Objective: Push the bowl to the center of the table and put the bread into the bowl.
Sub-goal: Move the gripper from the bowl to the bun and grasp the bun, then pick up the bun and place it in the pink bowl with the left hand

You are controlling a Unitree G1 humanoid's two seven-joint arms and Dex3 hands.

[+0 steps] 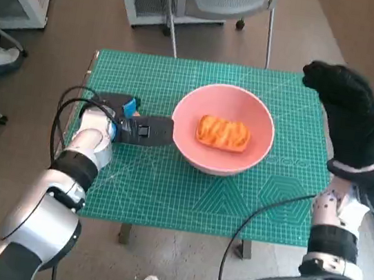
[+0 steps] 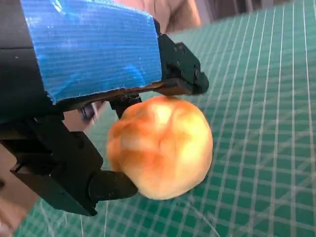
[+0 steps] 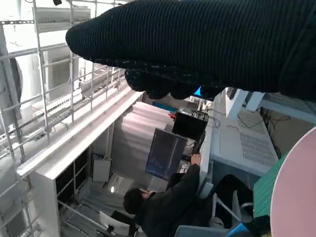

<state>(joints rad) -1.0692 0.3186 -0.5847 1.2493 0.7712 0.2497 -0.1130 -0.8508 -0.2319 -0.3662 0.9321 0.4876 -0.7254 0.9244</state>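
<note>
Pink bowl [image 1: 224, 130] sits near the table [image 1: 165, 193] centre, bread [image 1: 223, 132] inside. Left hand [image 1: 143, 130] lies at the bowl's nine o'clock rim; whether it still grips is unclear. Right hand [image 1: 347, 114] is raised at three o'clock, fingers spread, empty.

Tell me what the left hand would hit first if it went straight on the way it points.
The pink bowl: the left hand points at its side wall from close by. Whether they touch is unclear.
</note>
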